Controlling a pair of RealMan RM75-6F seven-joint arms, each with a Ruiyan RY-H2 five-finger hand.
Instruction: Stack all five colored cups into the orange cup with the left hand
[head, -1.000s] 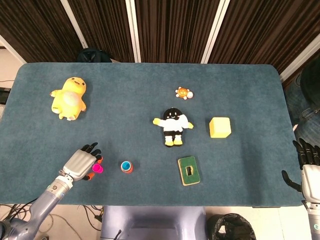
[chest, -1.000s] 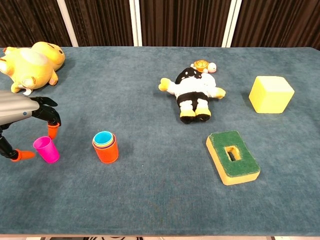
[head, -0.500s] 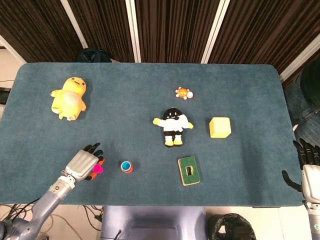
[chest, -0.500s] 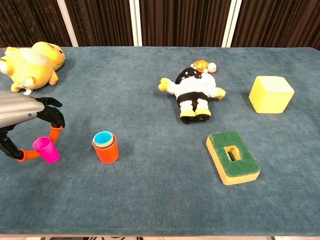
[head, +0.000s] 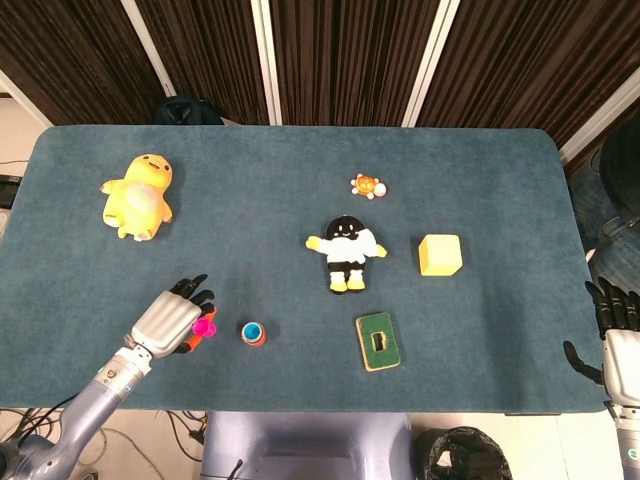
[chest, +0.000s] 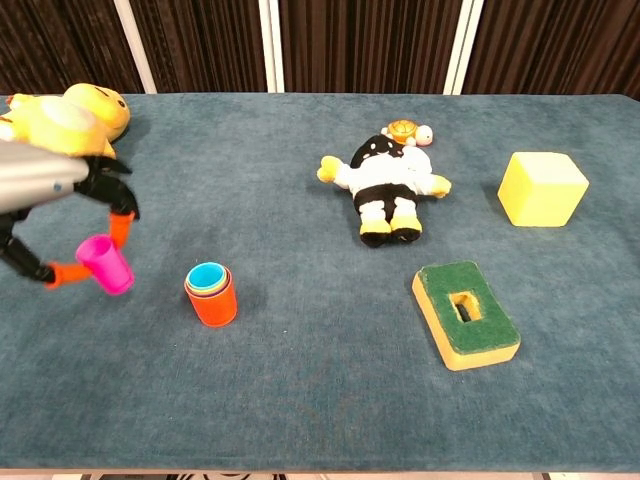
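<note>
Low at the near-left of the table (head: 300, 160), left hand (head: 170, 322) pinching the pink cup (chest: 105, 264) between orange-tipped fingertips (chest: 121, 227), cup tilted and lifted clear of the cloth in the chest view. Just to its right, standing upright on the table, the orange cup (chest: 212, 298) with other cups nested inside, a blue rim showing on top. Pink cup near the orange one but not touching, off to its left and not over it.

Far off at the right edge, right hand (head: 616, 330) only partly seen in the head view, dark fingers pointing up and apart, nothing in them, beyond the table's border.

Further back on the left, yellow duck plush (head: 139, 195) lying on the cloth. Near the middle, black-and-white plush (chest: 390, 188) on its back, with a small orange turtle toy (head: 368, 185) just behind its head. To the right of those, yellow block (chest: 541, 188). Nearer the front, green sponge (chest: 465, 313) with an orange-yellow underside and a slot through its middle, lying flat, well apart from the cups.
</note>
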